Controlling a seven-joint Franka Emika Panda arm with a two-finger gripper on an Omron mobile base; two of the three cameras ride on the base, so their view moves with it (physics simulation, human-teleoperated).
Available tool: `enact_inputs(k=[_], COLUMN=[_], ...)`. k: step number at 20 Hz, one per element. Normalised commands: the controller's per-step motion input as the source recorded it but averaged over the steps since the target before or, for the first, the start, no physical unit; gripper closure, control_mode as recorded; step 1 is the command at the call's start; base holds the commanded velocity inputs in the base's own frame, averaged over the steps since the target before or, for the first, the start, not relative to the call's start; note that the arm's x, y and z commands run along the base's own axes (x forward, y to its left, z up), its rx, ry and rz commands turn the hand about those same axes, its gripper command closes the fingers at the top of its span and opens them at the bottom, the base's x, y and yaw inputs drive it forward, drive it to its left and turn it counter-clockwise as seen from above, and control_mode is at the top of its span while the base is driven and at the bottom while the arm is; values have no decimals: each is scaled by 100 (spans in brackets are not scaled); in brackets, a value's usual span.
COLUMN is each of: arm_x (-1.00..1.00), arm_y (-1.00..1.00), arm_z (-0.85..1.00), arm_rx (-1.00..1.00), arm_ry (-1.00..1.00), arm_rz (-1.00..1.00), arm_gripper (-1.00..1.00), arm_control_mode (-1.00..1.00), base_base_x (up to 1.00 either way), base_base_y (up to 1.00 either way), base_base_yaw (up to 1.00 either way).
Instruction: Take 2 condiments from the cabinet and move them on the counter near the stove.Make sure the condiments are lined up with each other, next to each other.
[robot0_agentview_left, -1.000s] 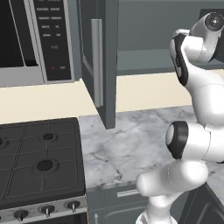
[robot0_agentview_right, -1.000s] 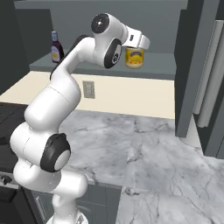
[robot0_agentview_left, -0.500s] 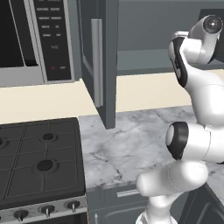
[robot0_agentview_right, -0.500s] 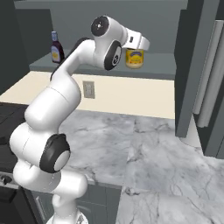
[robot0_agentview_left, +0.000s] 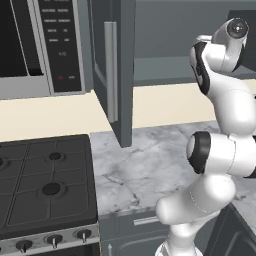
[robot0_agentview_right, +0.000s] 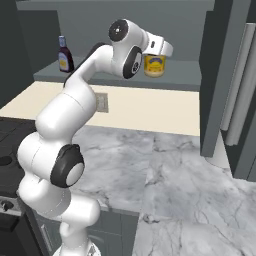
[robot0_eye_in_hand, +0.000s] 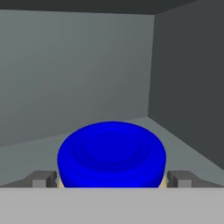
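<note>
Even flat rendered light, sharp, no glare.

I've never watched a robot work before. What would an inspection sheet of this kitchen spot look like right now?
Surface: the marble counter beside the stove carries no condiments yet.
Job's things: the yellow jar with its blue lid stands on the cabinet shelf; the dark brown bottle stands upright farther along the same shelf, well apart from the jar.
Clutter: nothing seen.
Grippers: the gripper is open, one fingertip on each side of the jar; whether the fingertips touch it cannot be told.
Cables: nothing seen.
Surroundings: the cabinet door hangs open; a microwave sits above the stove; an outlet is on the cream wall.
</note>
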Motion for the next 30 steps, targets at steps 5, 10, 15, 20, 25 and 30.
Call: enact_inputs(k=[5,10,15,20,25,30], arm_x=[9,0,0,-11,-79,-100], arm_y=[0,0,0,0,0,6], arm_z=[0,0,0,0,0,0], arm_rx=[0,0,0,0,0,-3], arm_ry=[0,0,0,-1,-13,-14], arm_rz=[0,0,0,0,0,0], arm_gripper=[-100,100,100,100,100,100], arm_control_mode=[-100,-100,-100,-100,-100,-100], base_base_x=[0,0,0,0,0,0], base_base_y=[0,0,0,0,0,0], base_base_yaw=[0,0,0,0,0,0])
